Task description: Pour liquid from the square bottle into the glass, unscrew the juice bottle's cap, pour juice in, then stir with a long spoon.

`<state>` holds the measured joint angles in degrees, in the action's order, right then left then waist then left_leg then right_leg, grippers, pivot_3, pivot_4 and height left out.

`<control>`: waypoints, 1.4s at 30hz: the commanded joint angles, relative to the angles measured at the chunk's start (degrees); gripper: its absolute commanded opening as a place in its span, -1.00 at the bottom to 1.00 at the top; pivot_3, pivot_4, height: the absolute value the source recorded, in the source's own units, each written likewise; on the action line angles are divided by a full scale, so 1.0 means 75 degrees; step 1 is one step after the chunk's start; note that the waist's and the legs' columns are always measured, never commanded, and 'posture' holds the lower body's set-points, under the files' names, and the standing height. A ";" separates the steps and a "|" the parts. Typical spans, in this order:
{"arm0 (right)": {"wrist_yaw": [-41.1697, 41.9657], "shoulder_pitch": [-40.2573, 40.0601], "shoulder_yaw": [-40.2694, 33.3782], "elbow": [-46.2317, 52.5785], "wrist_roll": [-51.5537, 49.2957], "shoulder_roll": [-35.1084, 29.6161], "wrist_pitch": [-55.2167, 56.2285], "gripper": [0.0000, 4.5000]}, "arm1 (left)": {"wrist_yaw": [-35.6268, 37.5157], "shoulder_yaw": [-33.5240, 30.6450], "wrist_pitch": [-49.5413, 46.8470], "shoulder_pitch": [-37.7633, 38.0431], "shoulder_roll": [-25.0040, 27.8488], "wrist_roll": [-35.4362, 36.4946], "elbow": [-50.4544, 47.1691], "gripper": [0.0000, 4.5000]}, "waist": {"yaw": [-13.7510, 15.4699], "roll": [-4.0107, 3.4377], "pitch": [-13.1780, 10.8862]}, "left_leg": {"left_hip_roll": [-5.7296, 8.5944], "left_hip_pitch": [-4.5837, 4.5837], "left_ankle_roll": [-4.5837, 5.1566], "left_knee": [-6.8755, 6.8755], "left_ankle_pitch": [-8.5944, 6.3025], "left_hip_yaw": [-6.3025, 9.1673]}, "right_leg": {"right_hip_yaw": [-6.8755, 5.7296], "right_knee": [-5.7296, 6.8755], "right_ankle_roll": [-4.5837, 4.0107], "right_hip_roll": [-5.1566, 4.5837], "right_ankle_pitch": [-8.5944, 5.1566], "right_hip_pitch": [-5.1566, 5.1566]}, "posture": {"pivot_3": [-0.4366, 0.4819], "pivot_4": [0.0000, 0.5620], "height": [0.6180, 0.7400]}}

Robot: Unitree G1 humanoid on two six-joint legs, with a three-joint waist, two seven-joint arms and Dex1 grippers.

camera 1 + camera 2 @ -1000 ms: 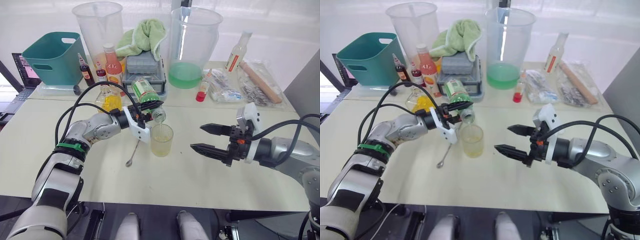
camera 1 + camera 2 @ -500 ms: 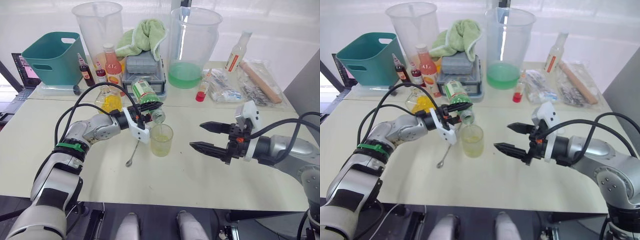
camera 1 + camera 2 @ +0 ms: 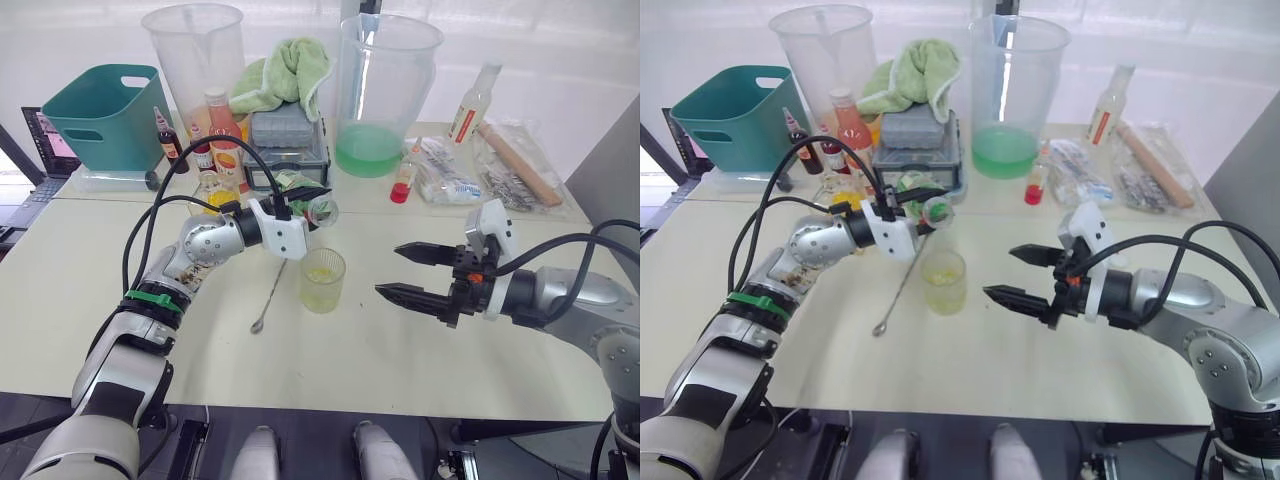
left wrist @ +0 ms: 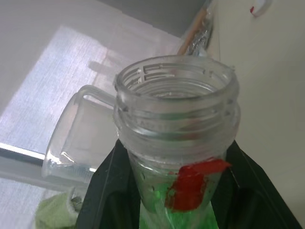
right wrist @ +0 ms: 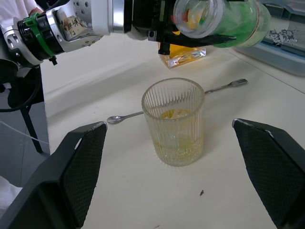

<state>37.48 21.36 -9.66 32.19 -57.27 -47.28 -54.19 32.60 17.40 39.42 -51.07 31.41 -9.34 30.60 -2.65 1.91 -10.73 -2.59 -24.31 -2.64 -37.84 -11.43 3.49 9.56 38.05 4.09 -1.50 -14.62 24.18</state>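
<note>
Left eye view: left claw [image 3: 300, 203] clamps juice bottle [image 3: 303, 200] above glass [image 3: 322, 280]; right claw [image 3: 412, 273] wide.

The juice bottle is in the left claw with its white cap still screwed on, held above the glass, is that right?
Not quite. The juice bottle is in the left claw above the glass, but its cap is off: the left wrist view shows the open threaded neck.

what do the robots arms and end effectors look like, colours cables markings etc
Both arms are silver-grey metal with rounded joints and loose black cables looping outside them. The left arm carries a green band above the wrist. The left end effector has a white bracket and two black fingers. The right end effector has two long, pointed black fingers, a white block on top and small red-orange marks at its base.
</note>
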 commanded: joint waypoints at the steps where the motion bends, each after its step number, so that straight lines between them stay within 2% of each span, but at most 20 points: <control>1: 0.0189 0.0269 0.0004 -0.0026 -0.0002 -0.0013 0.0152 0.99 | 0.0272 -0.0919 -0.1679 -0.0232 -0.0095 0.1288 -0.1163 -0.37 | -0.0001 0.0000 0.0000 | 0.0000 0.0000 0.0000 0.0000 0.0000 0.0000 | 0.0000 0.0000 0.0000 0.0000 0.0000 0.0000 | -0.05 -0.47 0.80; 5: 0.0467 0.0600 0.0204 -0.0324 0.0028 -0.0017 0.0090 0.99 | 0.0500 -0.1480 -0.4070 -0.0096 -0.0108 0.2130 -0.2178 -0.37 | -0.0041 0.0000 0.0000 | -0.0002 0.0004 0.0001 -0.0001 0.0000 0.0002 | 0.0000 0.0003 0.0001 0.0003 0.0000 0.0000 | -0.05 -0.47 0.80; 9: 0.0792 0.1017 0.0394 -0.0681 -0.0164 0.0043 -0.0075 0.99 | 0.0733 -0.2216 -0.6243 0.0318 -0.0063 0.3498 -0.3390 -0.37 | -0.0089 0.0000 0.0000 | -0.0003 0.0004 0.0001 0.0000 0.0000 0.0004 | -0.0001 0.0002 0.0001 0.0004 -0.0001 0.0000 | -0.05 -0.47 0.80; 15: 0.1321 0.1377 0.0661 -0.1031 0.0068 0.0019 -0.0002 0.99 | 0.0814 -0.3161 -0.7690 0.0883 0.0206 0.4653 -0.4709 -0.37 | -0.0156 0.0000 0.0000 | -0.0005 0.0001 0.0000 0.0000 0.0000 0.0011 | -0.0006 0.0000 0.0000 0.0005 -0.0001 0.0002 | -0.05 -0.47 0.80; 18: 0.1841 0.1729 0.0812 -0.1487 0.0390 0.0024 0.0307 0.99 | 0.0517 -0.3755 -0.8657 0.1658 0.0613 0.5007 -0.5486 -0.37 | -0.0208 -0.0001 0.0000 | -0.0006 0.0007 0.0001 0.0000 -0.0001 0.0010 | -0.0005 0.0000 0.0000 0.0005 -0.0001 0.0000 | -0.05 -0.47 0.80; 21: 0.2168 0.1889 0.0922 -0.1743 0.0669 0.0037 0.0503 0.99 | 0.0384 -0.4039 -0.9225 0.2043 0.0782 0.5291 -0.5982 -0.37 | -0.0195 -0.0001 0.0000 | -0.0013 0.0013 0.0001 0.0001 -0.0001 0.0009 | -0.0007 0.0003 -0.0001 0.0011 -0.0001 -0.0002 | -0.05 -0.47 0.80; 29: 0.2955 0.2311 0.1362 -0.2342 0.1243 0.0322 0.0861 0.99 | 0.0394 -0.5522 -1.0627 0.3609 0.1517 0.6495 -0.7177 -0.37 | -0.0183 0.0000 0.0000 | -0.0014 0.0004 0.0000 0.0000 -0.0001 0.0009 | -0.0008 -0.0003 -0.0001 0.0011 -0.0001 0.0004 | -0.05 -0.47 0.80; 35: 0.3288 0.2478 0.1452 -0.2395 0.1178 0.0558 0.0729 0.99 | 0.0770 -0.7265 -1.1126 0.4823 0.2406 0.6888 -0.6665 -0.37 | -0.0222 -0.0001 -0.0001 | -0.0021 0.0012 0.0000 0.0003 -0.0001 0.0005 | -0.0011 0.0000 0.0003 0.0015 -0.0012 0.0008 | -0.05 -0.47 0.80; 39: 0.3377 0.2504 0.1493 -0.2404 0.1250 0.0628 0.0714 0.99 | 0.0829 -0.7659 -1.0898 0.4990 0.2630 0.6721 -0.6118 -0.37 | -0.0161 -0.0001 -0.0001 | -0.0025 0.0011 -0.0001 0.0003 -0.0001 0.0006 | -0.0018 -0.0005 0.0004 0.0015 -0.0018 0.0006 | -0.05 -0.47 0.80; 42: 0.3368 0.2534 0.1541 -0.2370 0.1284 0.0731 0.0689 0.99 | 0.0876 -0.7670 -1.0775 0.4624 0.2697 0.6775 -0.5463 -0.37 | -0.0114 0.0000 0.0000 | -0.0023 0.0011 -0.0003 0.0002 0.0000 0.0006 | -0.0020 -0.0008 0.0019 0.0012 -0.0027 0.0000 | -0.05 -0.47 0.80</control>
<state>62.39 39.54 2.22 13.04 -47.47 -41.73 -48.93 38.57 -38.31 -43.66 -14.26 50.09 40.65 -10.70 -3.50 1.91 -10.73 -2.76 -24.23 -2.67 -37.83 -11.42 3.53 9.39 37.98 4.24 -1.40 -14.83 24.19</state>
